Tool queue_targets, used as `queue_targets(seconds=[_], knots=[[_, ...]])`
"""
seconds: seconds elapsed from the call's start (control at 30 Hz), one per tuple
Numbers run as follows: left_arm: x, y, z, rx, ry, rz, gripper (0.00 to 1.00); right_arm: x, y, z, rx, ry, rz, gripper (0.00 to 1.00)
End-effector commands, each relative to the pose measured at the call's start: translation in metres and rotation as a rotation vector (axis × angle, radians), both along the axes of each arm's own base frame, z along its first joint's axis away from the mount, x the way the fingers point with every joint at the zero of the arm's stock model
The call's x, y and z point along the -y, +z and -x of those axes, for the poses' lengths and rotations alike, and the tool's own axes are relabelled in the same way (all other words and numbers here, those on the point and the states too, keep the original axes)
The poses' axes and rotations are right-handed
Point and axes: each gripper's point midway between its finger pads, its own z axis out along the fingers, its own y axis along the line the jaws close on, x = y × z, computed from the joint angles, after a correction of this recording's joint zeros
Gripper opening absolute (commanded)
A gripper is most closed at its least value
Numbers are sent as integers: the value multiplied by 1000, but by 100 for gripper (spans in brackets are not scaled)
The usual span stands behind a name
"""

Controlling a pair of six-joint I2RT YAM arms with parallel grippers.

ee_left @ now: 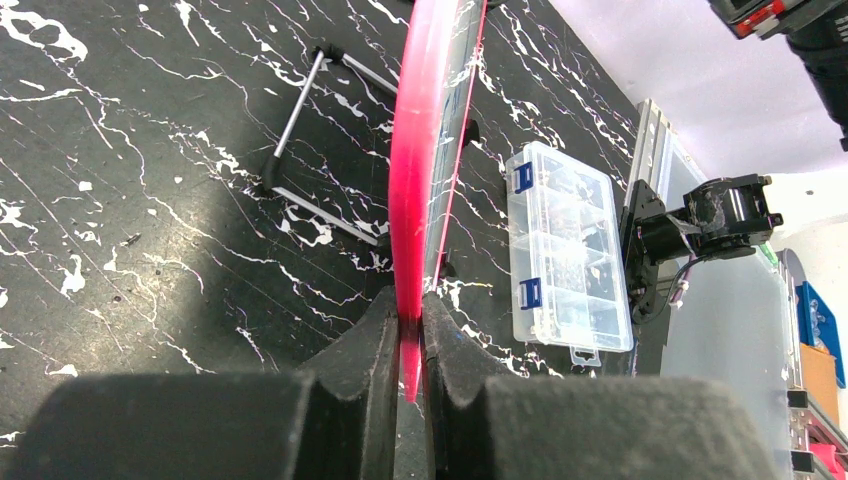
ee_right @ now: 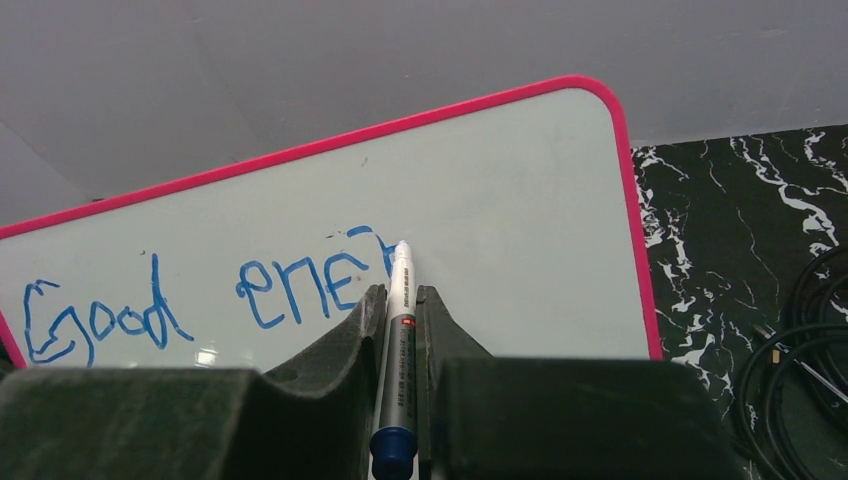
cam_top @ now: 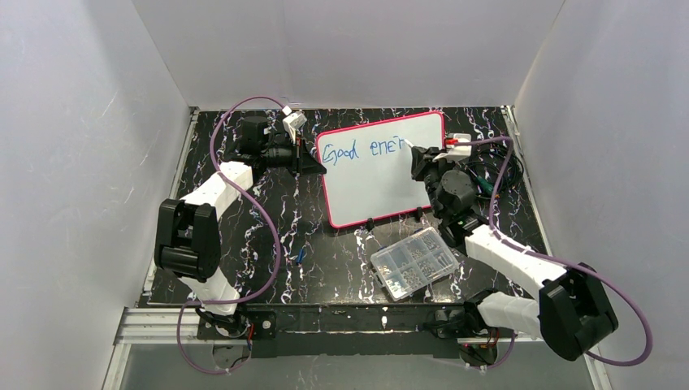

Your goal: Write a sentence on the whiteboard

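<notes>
Seemingly propped whiteboard [cam_top: 382, 187], pink-framed, blue sentence [cam_top: 361, 150] unfinished

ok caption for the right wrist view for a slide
Right gripper holding a marker to the whiteboard, blue writing reading "Good ener"

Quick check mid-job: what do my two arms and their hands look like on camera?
The left arm and right arm match: white link shells between bulky black joint housings, with a purple cable looping along each. The left hand and right hand have matte black, wedge-shaped fingers.
</notes>
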Motion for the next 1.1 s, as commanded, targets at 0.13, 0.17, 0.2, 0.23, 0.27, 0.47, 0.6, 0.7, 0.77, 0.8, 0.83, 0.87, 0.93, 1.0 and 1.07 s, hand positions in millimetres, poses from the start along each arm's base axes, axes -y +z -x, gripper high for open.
queue_targets(seconds=[0.13,0.17,0.2,0.23,0.27,0.47,0.6,0.7,0.77,0.8,0.83,0.87,0.93,1.0,1.07], knots=[[0,36,6,102,-20,27,0,18,41,12,91,-18,-1,1],[0,37,6,103,-20,27,0,18,41,11,90,-15,3,1],[0,37,6,103,-20,28,0,19,40,11,88,-12,6,1],[0,37,6,103,-20,28,0,19,39,10,86,-8,7,1],[0,37,6,103,-20,28,0,19,37,10,83,-4,8,1],[0,37,7,102,-24,30,0,20,34,5,76,-2,-2,1],[0,38,8,104,-27,32,0,16,31,1,69,11,-2,1],[1,38,8,105,-29,32,0,14,28,-3,61,16,-3,1],[1,38,8,106,-30,33,0,14,27,-5,62,12,-5,1],[1,38,8,105,-30,33,0,14,26,-5,60,8,-5,1],[1,38,8,103,-31,33,0,14,25,-6,60,6,-6,1],[1,38,8,103,-31,33,0,15,26,-7,62,2,-7,1],[1,38,8,106,-33,34,0,16,26,-8,63,-3,-9,1],[1,38,8,105,-33,34,0,15,26,-10,67,-4,-11,1],[1,38,8,105,-33,34,0,13,26,-12,67,5,-5,1]])
